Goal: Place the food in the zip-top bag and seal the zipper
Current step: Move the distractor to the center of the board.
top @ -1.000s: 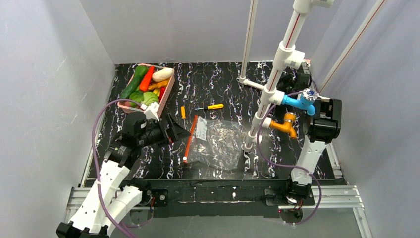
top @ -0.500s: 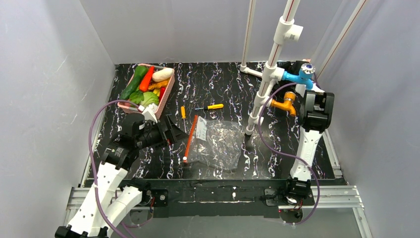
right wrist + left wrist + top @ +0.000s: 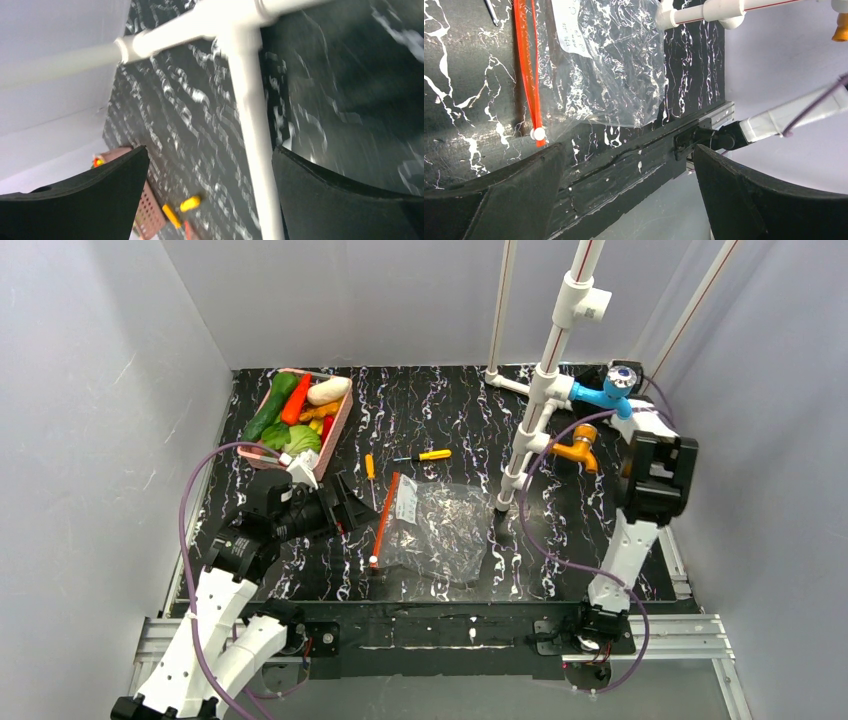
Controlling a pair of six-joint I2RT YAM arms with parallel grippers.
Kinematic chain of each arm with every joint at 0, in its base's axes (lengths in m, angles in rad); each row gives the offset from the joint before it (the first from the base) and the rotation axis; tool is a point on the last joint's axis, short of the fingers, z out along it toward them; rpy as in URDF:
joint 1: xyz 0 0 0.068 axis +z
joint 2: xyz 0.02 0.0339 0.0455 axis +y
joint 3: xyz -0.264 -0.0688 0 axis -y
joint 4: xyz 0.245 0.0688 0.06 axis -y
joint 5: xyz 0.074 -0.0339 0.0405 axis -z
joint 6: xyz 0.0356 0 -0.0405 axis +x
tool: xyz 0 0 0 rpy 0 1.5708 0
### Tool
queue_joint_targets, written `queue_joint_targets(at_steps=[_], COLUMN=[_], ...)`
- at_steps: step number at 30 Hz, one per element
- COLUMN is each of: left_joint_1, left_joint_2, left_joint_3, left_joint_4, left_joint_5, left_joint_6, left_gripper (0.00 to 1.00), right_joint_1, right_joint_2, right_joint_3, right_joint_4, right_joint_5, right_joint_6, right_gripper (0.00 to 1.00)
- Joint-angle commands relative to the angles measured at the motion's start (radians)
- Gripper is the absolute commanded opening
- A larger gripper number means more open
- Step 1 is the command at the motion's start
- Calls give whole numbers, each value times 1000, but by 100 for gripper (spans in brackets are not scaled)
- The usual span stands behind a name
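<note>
The left arm hovers well above the desk (image 3: 440, 410), its pincer (image 3: 352, 506) spread wide and empty, just left of the zipper (image 3: 383, 520) on the flat zip-top bag (image 3: 445, 530). The right arm reaches toward the back at the far right. Its pincer (image 3: 207, 155) gapes empty and, from above, is partly hidden behind white pipes (image 3: 545, 400). The food (image 3: 295, 405) sits in the pink basket (image 3: 342, 425).
</note>
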Motion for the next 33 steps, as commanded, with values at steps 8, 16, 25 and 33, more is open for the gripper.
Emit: queue_joint_targets(at_steps=[8, 16, 25, 33], left_joint_1=[-6, -5, -7, -6], left_joint_2=[-33, -9, 52, 34], left_joint_3=[26, 79, 102, 91], left_joint_4=[-26, -72, -95, -101], left_joint_5=[14, -61, -84, -109], left_joint_6=[27, 81, 130, 137], left_gripper=[99, 99, 99, 100], right_joint_1=[-164, -158, -154, -45], right_joint_2=[-587, -1106, -1608, -1673], right_joint_3=[-353, -698, -753, -772], right_joint_4=[-197, -443, -802, -1039], right_joint_5=[101, 412, 564, 356], right_joint_6=[-96, -125, -143, -228], right_gripper=[100, 100, 100, 100])
